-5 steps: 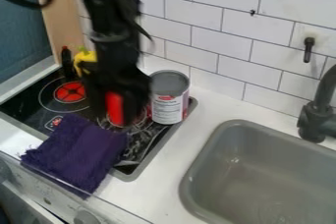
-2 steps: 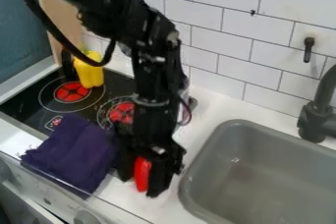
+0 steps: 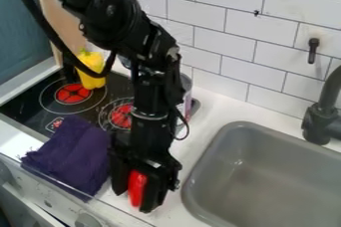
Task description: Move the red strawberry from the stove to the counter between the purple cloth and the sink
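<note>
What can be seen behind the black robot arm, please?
Past the arm, the right side of a can shows; the rest of its front is covered. A red burner peeks out on the picture's left, its right part hidden, with white wall tiles further back.

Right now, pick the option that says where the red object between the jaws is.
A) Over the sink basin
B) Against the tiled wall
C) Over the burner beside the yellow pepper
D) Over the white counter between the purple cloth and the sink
D: the red object sits between the jaws over the white counter, with the purple cloth on one side and the sink on the other.
</note>
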Robot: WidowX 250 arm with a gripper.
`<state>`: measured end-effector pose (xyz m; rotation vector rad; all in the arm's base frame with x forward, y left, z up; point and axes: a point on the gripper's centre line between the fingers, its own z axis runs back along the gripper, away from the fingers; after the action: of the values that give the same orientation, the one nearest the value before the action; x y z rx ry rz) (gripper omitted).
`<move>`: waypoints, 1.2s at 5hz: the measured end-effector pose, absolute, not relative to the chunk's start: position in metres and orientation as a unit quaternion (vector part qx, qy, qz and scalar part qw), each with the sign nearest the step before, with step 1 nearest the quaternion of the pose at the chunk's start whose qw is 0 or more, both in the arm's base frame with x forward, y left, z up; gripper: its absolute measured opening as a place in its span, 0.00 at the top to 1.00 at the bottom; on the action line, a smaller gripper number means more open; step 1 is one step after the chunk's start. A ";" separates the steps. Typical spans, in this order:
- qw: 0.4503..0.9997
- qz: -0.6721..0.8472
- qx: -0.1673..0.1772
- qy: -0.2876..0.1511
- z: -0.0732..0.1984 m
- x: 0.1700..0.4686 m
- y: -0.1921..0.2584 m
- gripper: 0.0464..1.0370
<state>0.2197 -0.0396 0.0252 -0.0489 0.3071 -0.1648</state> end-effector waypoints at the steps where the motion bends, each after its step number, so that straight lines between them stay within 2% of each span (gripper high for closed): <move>1: 0.985 -0.079 -0.037 0.149 0.024 0.219 -0.044 0.17; 2: 0.984 -0.096 -0.045 0.145 0.025 0.218 -0.046 0.03; 3: 0.984 -0.096 -0.038 0.142 0.031 0.211 -0.042 0.03; 4: 0.992 -0.084 -0.043 0.079 0.074 0.215 -0.022 0.04; 5: 0.996 -0.068 -0.028 0.048 0.108 0.219 0.010 0.04; 6: 0.999 -0.041 -0.007 0.028 0.123 0.239 0.048 0.04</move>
<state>0.2389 0.0483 0.1228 -0.0135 0.0551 -0.0813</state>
